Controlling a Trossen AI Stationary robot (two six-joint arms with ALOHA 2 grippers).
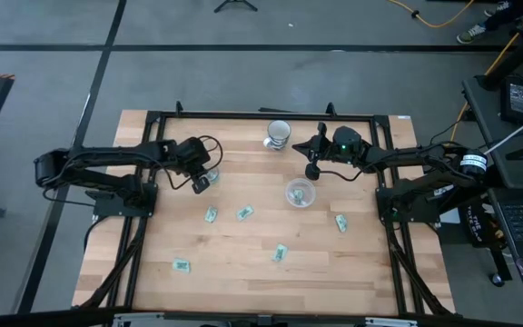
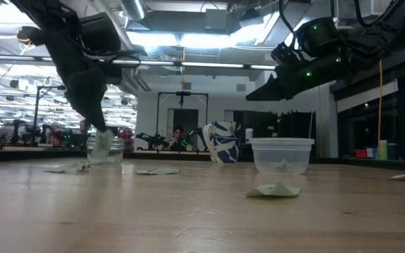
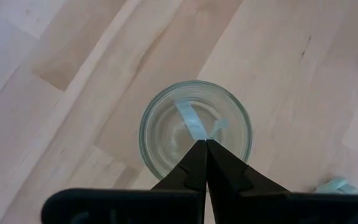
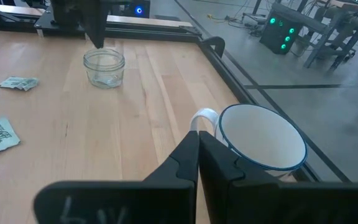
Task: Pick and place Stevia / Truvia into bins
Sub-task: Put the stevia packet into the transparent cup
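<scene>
A small clear cup (image 1: 205, 180) (image 3: 194, 130) stands on the table's left half. Just above it is my left gripper (image 3: 202, 144) (image 1: 202, 183), shut on a pale green Stevia packet (image 3: 190, 118) (image 2: 103, 145) that reaches down into the cup. The wider clear cup (image 1: 300, 193) (image 2: 281, 156) stands right of centre with a packet (image 2: 281, 166) inside. Loose packets (image 1: 211, 215) (image 1: 245, 213) (image 1: 280, 252) lie flat on the wood. My right gripper (image 4: 198, 142) (image 1: 301, 145) (image 2: 250, 97) hovers shut with nothing in it, above the table beside the mug. My left gripper pinches the packet's upper end (image 3: 199, 138) between its two fingertips, coming from above and slanting down. The packet hangs below the fingers inside the small cup's mouth; whether its lower end touches the cup's floor cannot be told.
A white mug with blue pattern (image 1: 278, 133) (image 4: 263, 138) stands at the far middle, close to my right gripper. More packets lie at the near left (image 1: 182, 265) and the right (image 1: 340, 222). A black frame (image 1: 243, 115) borders the table.
</scene>
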